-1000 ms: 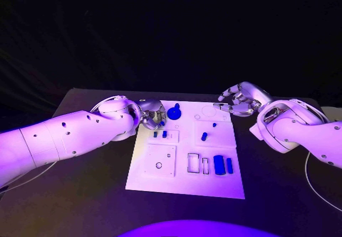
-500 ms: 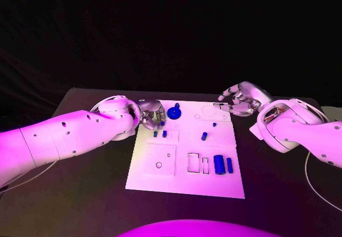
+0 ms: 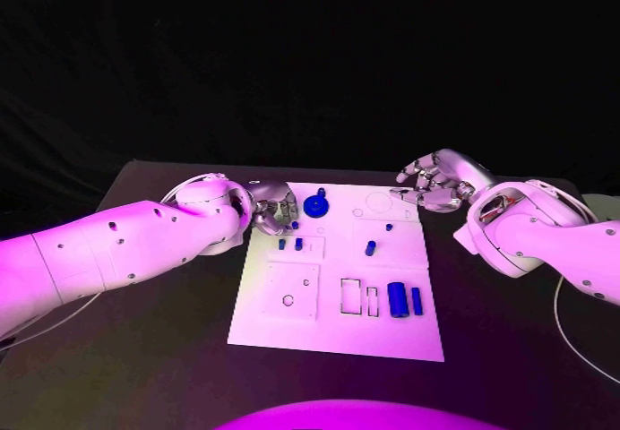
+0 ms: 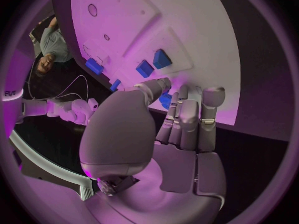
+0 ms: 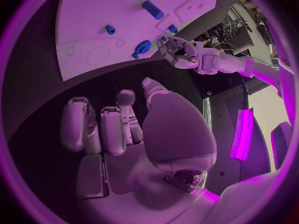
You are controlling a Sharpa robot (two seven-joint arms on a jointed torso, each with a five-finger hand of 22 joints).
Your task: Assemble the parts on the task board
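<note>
The white task board (image 3: 339, 330) lies in the middle of the black table. My left hand (image 3: 274, 210) hovers at its far left edge just above a small blue peg, part open and holding nothing. Just beside it on the board stand two short blue pegs (image 3: 289, 243) and a round blue part (image 3: 316, 208). Another blue peg (image 3: 371, 247) stands mid-board, and two blue blocks (image 3: 404, 299) lie beside the empty slots near the front right. My right hand (image 3: 434, 183) floats off the board's far right corner, fingers loosely bent, holding nothing.
Empty rectangular slots (image 3: 351, 296) and a raised plate with small holes (image 3: 291, 293) take up the board's near half. Dark table surface (image 3: 155, 358) surrounds the board on all sides.
</note>
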